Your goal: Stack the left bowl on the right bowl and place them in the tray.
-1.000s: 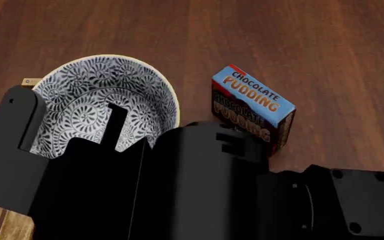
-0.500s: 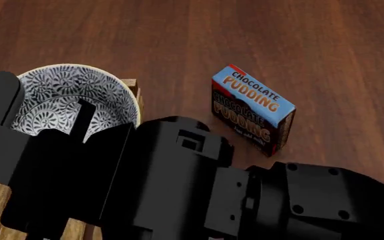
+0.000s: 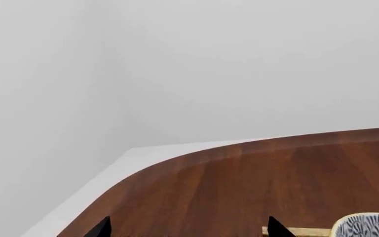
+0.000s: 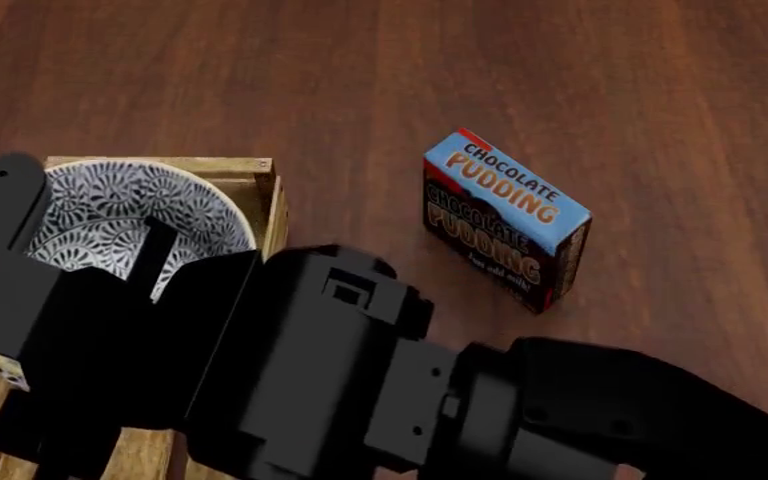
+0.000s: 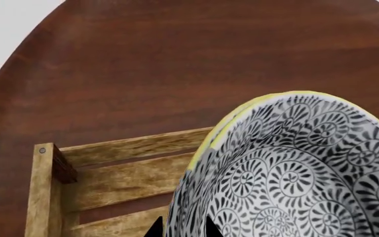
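The right gripper [image 4: 91, 250] holds the patterned bowl [image 4: 117, 215] by its rim, with one black finger [image 4: 8, 215] on the outside of the wall and the other finger inside the bowl, so it is clamped on the bowl. In the right wrist view the two dark finger tips sit on both sides of the bowl's wall, and a yellow edge [image 5: 224, 123] shows double along the rim there (it may be a second bowl nested under the first, but I cannot tell for sure). The bowl hangs over the tray [image 4: 267, 200], the light-wood crate that lies near the left edge of the surface [image 4: 357, 80] in the head view; the far plank and one corner post [image 5: 63, 165] of the tray are visible, and also the slatted floor. From these pictures I cannot tell if the bowl touches the floor of the tray or is above it. The blue chocolate pudding box [image 4: 507, 220] stands on the dark wood surface to the right of the tray, well apart from it, and it is turned at an angle. The left gripper [image 3: 188, 228] shows only two black tips at the border of its own picture, with a wide gap between them and nothing in the gap, so it is open; behind it there is the curved edge of the surface, and a small part of the bowl and the tray.
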You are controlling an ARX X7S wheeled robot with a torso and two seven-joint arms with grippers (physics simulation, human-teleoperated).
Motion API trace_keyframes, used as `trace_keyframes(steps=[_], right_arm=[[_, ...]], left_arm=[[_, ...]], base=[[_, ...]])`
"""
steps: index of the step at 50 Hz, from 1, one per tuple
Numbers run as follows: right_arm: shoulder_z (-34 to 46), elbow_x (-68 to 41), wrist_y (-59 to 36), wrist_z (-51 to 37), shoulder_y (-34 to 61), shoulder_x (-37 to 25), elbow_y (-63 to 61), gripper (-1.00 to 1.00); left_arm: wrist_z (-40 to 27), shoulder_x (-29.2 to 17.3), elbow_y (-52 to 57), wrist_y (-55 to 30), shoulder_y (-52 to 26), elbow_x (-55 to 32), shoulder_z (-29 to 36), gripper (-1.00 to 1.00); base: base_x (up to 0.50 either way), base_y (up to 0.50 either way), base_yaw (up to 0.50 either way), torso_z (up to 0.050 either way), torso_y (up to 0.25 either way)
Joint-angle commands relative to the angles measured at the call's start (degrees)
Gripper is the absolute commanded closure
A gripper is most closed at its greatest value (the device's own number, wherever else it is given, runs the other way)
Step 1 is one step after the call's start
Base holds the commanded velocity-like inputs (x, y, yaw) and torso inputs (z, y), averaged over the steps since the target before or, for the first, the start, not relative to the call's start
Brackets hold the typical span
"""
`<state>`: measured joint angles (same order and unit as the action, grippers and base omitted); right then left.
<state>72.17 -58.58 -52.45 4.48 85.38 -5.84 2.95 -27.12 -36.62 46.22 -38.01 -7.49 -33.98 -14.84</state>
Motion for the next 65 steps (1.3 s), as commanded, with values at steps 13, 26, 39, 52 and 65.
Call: trace_keyframes(steps=[13,26,39,52,65], right_arm=[[2.3,4.9,5.0,3.6,-1.9,3.3,6.0,1.00],[4.2,5.9,7.0,5.0,-2.6,4.8,9.3,1.00],[6.4,6.0,8.6,5.1,-4.3,5.4,11.8,1.00],[9.3,5.4,9.9,4.9,-4.2,5.0,13.5,1.00],[13.2,3.7,13.1,5.5,-3.2,5.8,16.9,1.00]], left_arm=[[0.3,-0.1,-0.7,1.2,1.2,0.4,-0.5,-1.00],[0.2,-0.2,-1.2,0.9,0.6,-0.1,-0.6,-1.00],[0.2,-0.3,-1.6,1.2,1.2,-0.8,-2.0,-1.00],[0.3,0.2,-2.3,2.1,1.1,0.1,-0.2,-1.00],[0.3,0.2,-2.0,2.7,2.1,0.3,-0.6,-1.00]], base=[[0.00,0.00,0.00,0.001,0.001],[0.00,0.00,0.00,0.000,0.001],[0.00,0.00,0.00,0.000,0.001],[0.00,0.00,0.00,0.001,0.001],[0.00,0.00,0.00,0.000,0.001]])
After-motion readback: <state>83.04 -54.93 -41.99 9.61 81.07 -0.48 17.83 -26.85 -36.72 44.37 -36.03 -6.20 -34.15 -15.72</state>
